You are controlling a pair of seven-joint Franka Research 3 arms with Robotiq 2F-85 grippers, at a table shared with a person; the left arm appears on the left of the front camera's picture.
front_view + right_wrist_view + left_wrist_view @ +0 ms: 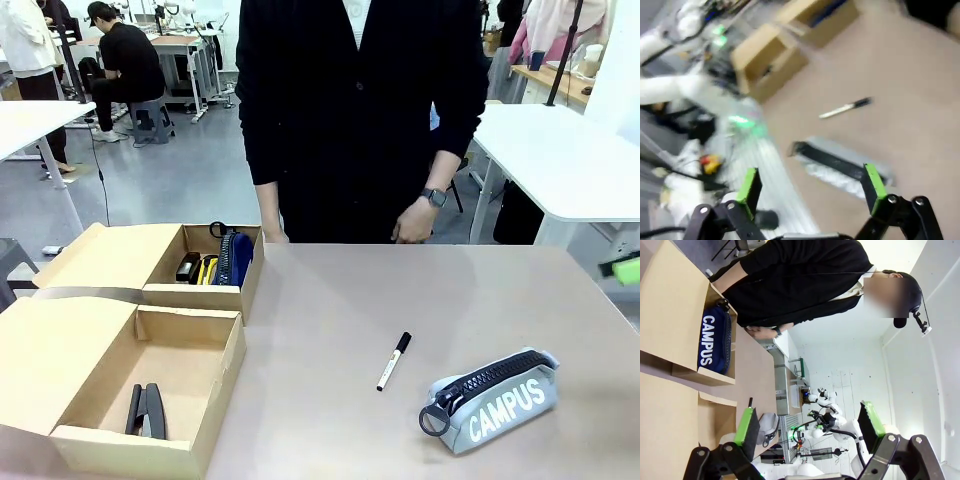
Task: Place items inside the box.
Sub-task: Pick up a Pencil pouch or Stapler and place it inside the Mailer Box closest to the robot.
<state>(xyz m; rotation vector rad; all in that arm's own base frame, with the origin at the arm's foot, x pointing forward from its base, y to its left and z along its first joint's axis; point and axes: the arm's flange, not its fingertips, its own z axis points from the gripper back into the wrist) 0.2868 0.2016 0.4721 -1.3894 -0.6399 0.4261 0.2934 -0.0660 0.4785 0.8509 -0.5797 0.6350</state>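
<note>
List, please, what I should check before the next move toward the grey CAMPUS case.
Right gripper open and empty: ok.
Grey CAMPUS case lies free, apart from the marker: ok.
Near box has bare floor beside the stapler: ok.
Person's hand at the far edge, away from the case: ok.
Alignment over the case: cannot tell, right wrist view blurred.

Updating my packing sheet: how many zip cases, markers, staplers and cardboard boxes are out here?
Zip cases: 2, the navy fabric zip case with white letters in the far brown cardboard box and the grey "CAMPUS" fabric zip case on the table.
Markers: 1, the black-and-white marker on the table.
Staplers: 1, the black stapler in the near brown cardboard box.
Cardboard boxes: 2.
Total: 6.
</note>
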